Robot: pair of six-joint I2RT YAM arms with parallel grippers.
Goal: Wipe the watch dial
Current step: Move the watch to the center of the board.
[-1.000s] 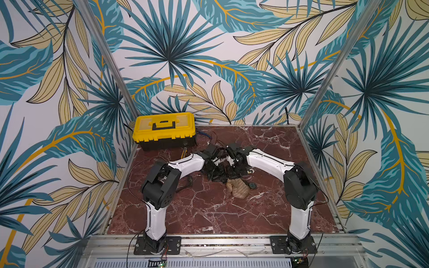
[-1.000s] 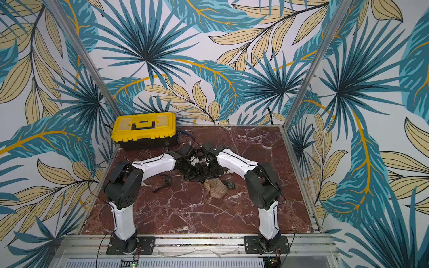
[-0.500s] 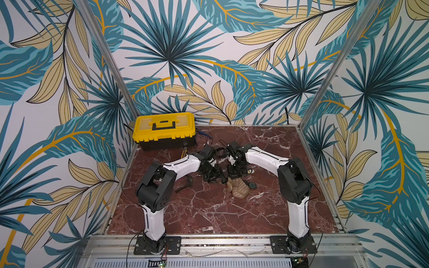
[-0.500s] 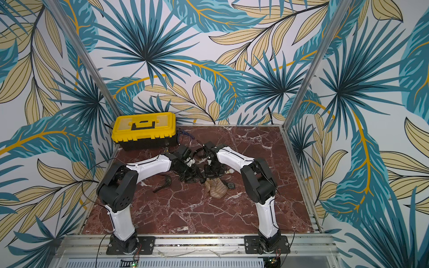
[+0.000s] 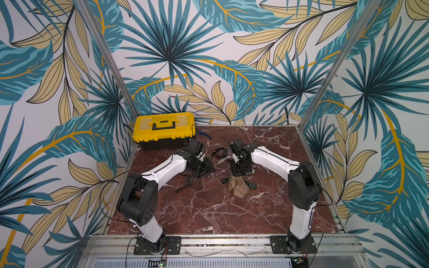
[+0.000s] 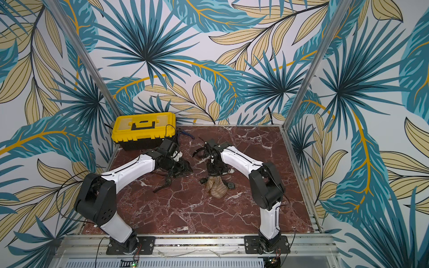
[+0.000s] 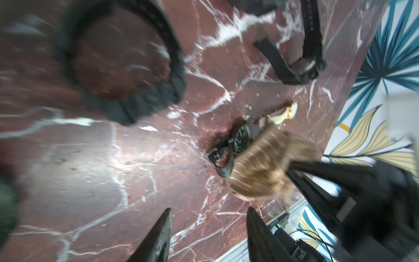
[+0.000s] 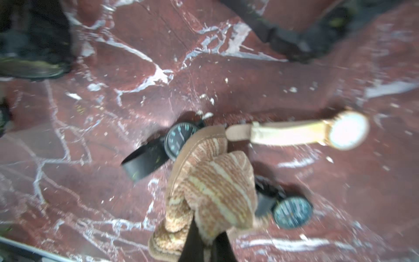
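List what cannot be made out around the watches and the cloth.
- Right wrist view: the cloth covers part of the black watch dial.
- There, the right gripper has its fingertips buried in the cloth.
- Left wrist view: the large strap is motion-blurred.
- In both top views the second dark watch is too small to read.

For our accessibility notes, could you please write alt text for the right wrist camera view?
The right gripper has its fingers shut on a striped tan cloth whose edge overlaps a black-dial watch with a black strap on the red marble table. A gold watch with a cream strap and a second dark-dial watch lie beside the cloth.
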